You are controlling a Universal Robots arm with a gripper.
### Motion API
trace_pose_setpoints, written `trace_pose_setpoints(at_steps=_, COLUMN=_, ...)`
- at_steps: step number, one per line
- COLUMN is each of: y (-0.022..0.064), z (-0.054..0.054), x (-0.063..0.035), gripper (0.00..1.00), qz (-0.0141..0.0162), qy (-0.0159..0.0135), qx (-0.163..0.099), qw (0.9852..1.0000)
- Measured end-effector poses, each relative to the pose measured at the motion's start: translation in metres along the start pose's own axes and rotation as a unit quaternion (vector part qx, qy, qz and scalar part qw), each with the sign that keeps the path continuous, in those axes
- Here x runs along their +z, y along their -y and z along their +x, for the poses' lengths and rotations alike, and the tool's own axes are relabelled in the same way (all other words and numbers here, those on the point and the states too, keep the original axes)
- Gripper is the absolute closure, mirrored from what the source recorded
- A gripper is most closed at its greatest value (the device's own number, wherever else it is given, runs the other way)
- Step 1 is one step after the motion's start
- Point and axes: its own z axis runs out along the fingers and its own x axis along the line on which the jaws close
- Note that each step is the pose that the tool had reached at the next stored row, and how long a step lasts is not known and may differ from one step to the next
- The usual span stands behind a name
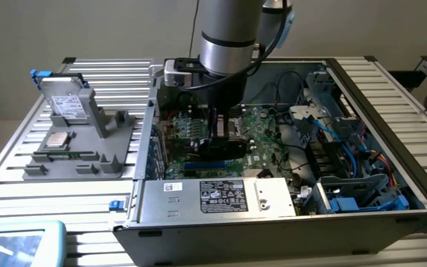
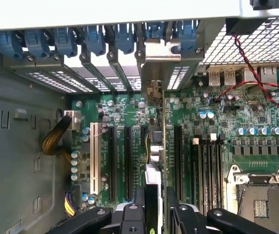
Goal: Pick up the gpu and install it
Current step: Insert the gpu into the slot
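In the wrist view the gpu [image 2: 156,144] stands on edge between my two black fingers [image 2: 138,202], running away from them toward the rear wall of the case. Its silver bracket [image 2: 162,61] sits at the rear slot openings, beside the blue clips. My gripper [image 2: 155,197] is shut on the card's near end. The card is lined up between the long black expansion slots [image 2: 128,161] of the green motherboard [image 2: 217,122]; whether it is seated I cannot tell. In the exterior view my gripper [image 1: 217,132] reaches down into the open case [image 1: 391,117], with the card's black face [image 1: 224,149] below it.
A CPU socket [image 2: 258,200] and a red-black twisted wire [image 2: 256,78] lie beside the slots. A silver power supply [image 1: 213,196] and blue cables [image 1: 347,139] crowd the case. On the exterior view's left, a grey fixture [image 1: 80,161] holds a hard drive [image 1: 69,103] and a processor [image 1: 56,140].
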Motion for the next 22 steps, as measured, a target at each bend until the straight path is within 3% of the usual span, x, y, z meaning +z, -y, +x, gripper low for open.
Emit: trace_pose_setpoints(at_steps=22, y=-0.0049, z=-0.0013, x=0.0105, gripper=0.73, qz=-0.0001, qy=-0.0001, qx=0.000, qw=1.0000)
